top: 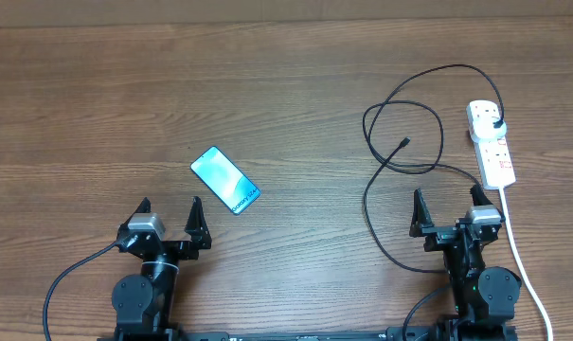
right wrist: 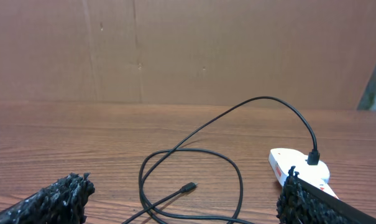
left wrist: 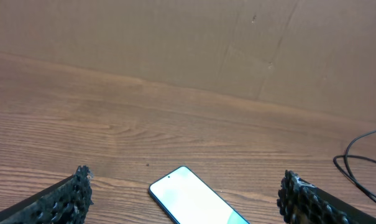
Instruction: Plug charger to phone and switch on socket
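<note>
Holding my left tool (top: 170, 213) and right tool (top: 447, 204) spread wide and empty, I judge the task barely begun. The charger (top: 366, 199) has its plug (top: 497, 124) in the socket (top: 492, 144); its connector tip (top: 403, 143) lies loose on the table (top: 172, 95), well apart from the phone (top: 225, 180). Remaining: mate tip to phone, switch socket on.

Wood-grain table (top: 286, 95) matt; phone (top: 225, 180) screen glossy; fingers (left wrist: 66, 198) rough black.

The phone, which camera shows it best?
The overhead view: the whole phone lies in plain sight on the table, screen up. The left wrist view catches only one end of it, cut off by the picture's lower edge. The right wrist view misses it.
</note>
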